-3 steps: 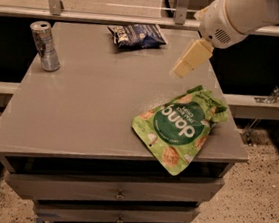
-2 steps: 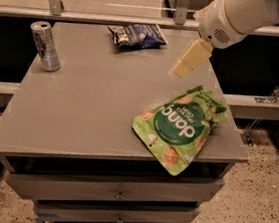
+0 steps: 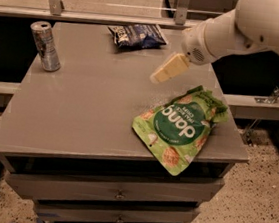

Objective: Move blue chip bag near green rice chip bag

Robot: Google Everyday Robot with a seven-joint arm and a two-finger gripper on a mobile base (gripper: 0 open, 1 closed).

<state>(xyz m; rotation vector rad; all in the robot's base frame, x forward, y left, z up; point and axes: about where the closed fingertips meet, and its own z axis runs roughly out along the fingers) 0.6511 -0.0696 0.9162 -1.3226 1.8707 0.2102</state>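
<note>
since the blue bag [image 3: 137,35] lies flat at the desk's [image 3: 79,111] far edge, 12 o'clock, well apart from the green bag [image 3: 180,128] overhanging the front edge at 4 o'clock, the move isn't done. pincer [image 3: 168,69] hovers between them at 2 o'clock, holding nothing, likely lining up on blue; can't tell if spread or pressed together. can [image 3: 45,46] at 10 o'clock, off the path.

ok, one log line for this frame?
pincer: over grey table, between bags, empty | crinkled navy-blue chip bag: far edge, not grasped | flat bright-green rice chip pouch: front-right corner | silver can: left edge
</note>
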